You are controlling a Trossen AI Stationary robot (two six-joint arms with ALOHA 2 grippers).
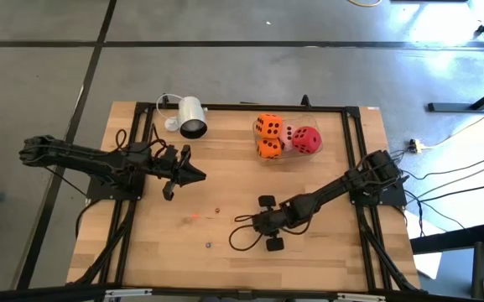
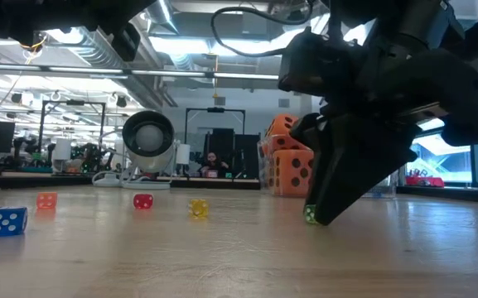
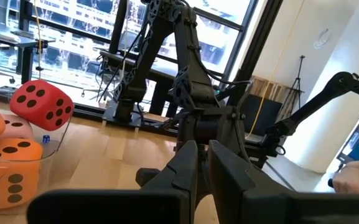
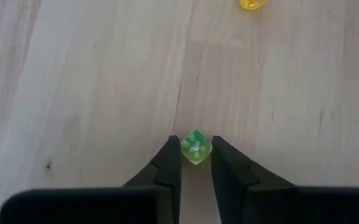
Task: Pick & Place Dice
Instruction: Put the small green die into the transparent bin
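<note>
Right gripper [image 4: 195, 163]: down at the tabletop near the front of the wooden table [image 1: 325, 252], its two dark fingers closed in on a small green die [image 4: 195, 148]; the wrist view shows the die pinched at the very fingertips, turned corner-on.
Green die: on or just above the wood, well in front of the clear bin [image 1: 285, 158] that holds the big foam dice; in the low view it shows as a green speck [image 2: 310, 214] at the tip of the gripper.
Left gripper [image 3: 198, 163]: waiting above the table's left half, between the white camera [image 1: 192, 117] and the front edge, fingers drawn nearly together and holding nothing.
Big dice: two orange [image 1: 268, 126], one pale pink [image 1: 288, 135] and one red [image 1: 307, 140] are stacked together in the bin at the back of the table.
Other small dice: a yellow one [image 4: 252, 4] lies just beyond the green die; blue [image 2: 7, 220], orange [image 2: 46, 200] and red [image 2: 142, 201] ones sit scattered on the wood, seen from table height.
Risk, slip: the hold looks shallow and on slanted faces, so the die could squirt out forward as the fingers tighten or lift.
Risk, roll: a dropped die would likely tumble across the bare wood toward the yellow one or the table edge.
Risk, scrape: the fingertips are low enough that pressing further could drag on the wood.
</note>
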